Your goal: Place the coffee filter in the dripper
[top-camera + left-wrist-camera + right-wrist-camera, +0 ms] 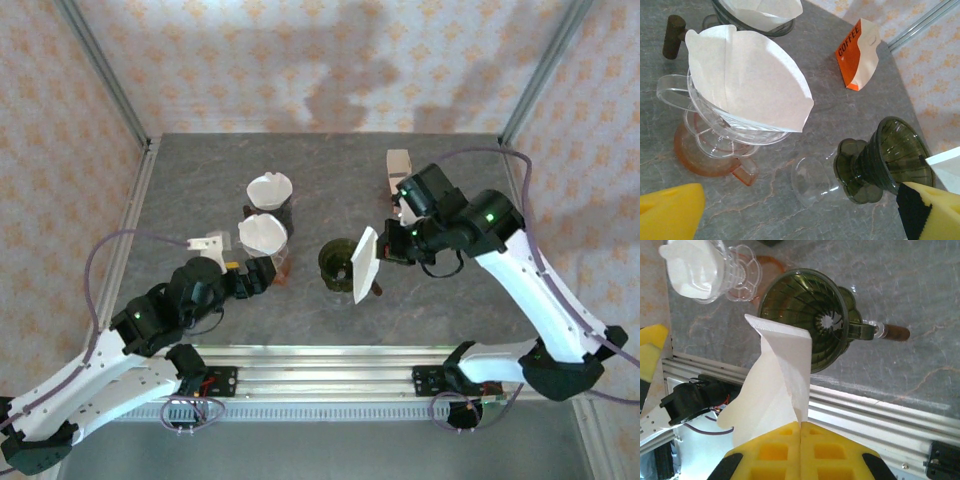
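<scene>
At the lower left of the top view the left gripper (252, 272) has its yellow fingers spread wide with nothing between them, its tips next to the clear dripper (265, 238). That dripper stands on an orange base (692, 159) and holds a white paper cone (747, 82), opened out and seated inside it. Just above it in the frame a dark dripper (271, 195) holds a second paper cone (269, 187).

Right of centre stands the green dripper (338, 268), mouth up and empty. Its ribbed inside and bottom hole are bare in the right wrist view, and a brown-tipped handle (892, 332) sticks out to the right there.

The coffee filter (363, 262) hangs at the green dripper's right rim, not seated in it; whether it touches the rim I cannot tell. It is white paper, folded almost flat, with a sharp crease along its top edge. In the right wrist view its long axis runs from the bottom centre up to a broad end left of centre, which overlaps the dripper's rim. In the top view the sheet stands on edge, slanting from upper right to lower left.

The right gripper (801, 432) is clamped tight on the filter's narrow end, yellow pads pressed together. At the upper right of the grey counter (200, 170) stands an orange-and-white coffee packet (399, 163), lettered COFFEE in the left wrist view.
</scene>
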Tool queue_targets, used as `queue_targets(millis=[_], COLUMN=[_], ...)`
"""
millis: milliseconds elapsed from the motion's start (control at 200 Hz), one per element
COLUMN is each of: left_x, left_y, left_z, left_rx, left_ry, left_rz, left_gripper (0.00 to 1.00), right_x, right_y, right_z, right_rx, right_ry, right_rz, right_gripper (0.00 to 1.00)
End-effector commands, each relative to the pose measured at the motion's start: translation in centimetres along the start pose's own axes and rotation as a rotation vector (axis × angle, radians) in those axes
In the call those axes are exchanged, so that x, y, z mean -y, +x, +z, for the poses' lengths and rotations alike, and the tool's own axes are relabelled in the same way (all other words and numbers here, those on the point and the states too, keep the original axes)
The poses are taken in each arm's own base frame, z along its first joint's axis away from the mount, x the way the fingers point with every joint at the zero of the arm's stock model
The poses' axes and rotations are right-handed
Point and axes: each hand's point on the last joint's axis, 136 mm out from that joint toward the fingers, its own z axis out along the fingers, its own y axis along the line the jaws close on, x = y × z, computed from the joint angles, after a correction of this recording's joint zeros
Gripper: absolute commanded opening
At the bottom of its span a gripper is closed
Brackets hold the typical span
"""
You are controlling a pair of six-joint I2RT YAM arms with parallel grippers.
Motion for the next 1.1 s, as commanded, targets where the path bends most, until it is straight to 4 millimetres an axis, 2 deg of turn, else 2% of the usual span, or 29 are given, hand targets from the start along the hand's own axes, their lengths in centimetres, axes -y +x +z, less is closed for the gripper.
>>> queue_targets(millis=[0,245,350,475,570,651,696,761,906,1096], left_x=[1.2,3.2,5.1,7.9,10.1,11.6,12.3,12.7,12.3,11.8], left_y=[-0.8,-1.4,-1.7,-2.2,-2.2,-1.6,-1.3,-0.8,0.2,0.8], left_z=[-0.1,0.6,1.3,2.3,3.1,3.8,4.1,4.8,6.0,6.3], left_rx=[0.016,-0.007,-0.03,-0.064,-0.094,-0.129,-0.145,-0.167,-0.201,-0.203], left_ry=[0.043,0.086,0.128,0.191,0.248,0.277,0.285,0.28,0.251,0.248], left_rz=[-0.004,0.028,0.054,0.097,0.127,0.163,0.183,0.197,0.189,0.15], left_gripper=[1.0,1.0,0.99,0.94,0.95,0.97,0.97,0.96,0.86,0.84], right_x=[-0.2,0.2,0.5,0.7,0.8,0.6,0.5,0.1,-0.3,0.2], right_y=[0.2,-1.1,-1.6,-2.1,-2.5,-3.0,-3.2,-3.7,-4.3,-4.7], right_z=[-0.2,2.0,3.0,3.9,4.5,4.9,5.1,5.1,5.0,5.0], right_rx=[-0.033,-0.072,-0.084,-0.099,-0.095,-0.093,-0.093,-0.082,-0.037,0.031], right_ry=[0.025,0.114,0.158,0.199,0.211,0.217,0.216,0.203,0.175,0.158], right_rz=[0.056,0.101,0.096,0.091,0.086,0.073,0.067,0.052,0.027,-0.015], right_gripper=[0.0,0.0,0.0,0.0,0.0,0.03,0.08,0.17,0.36,0.4])
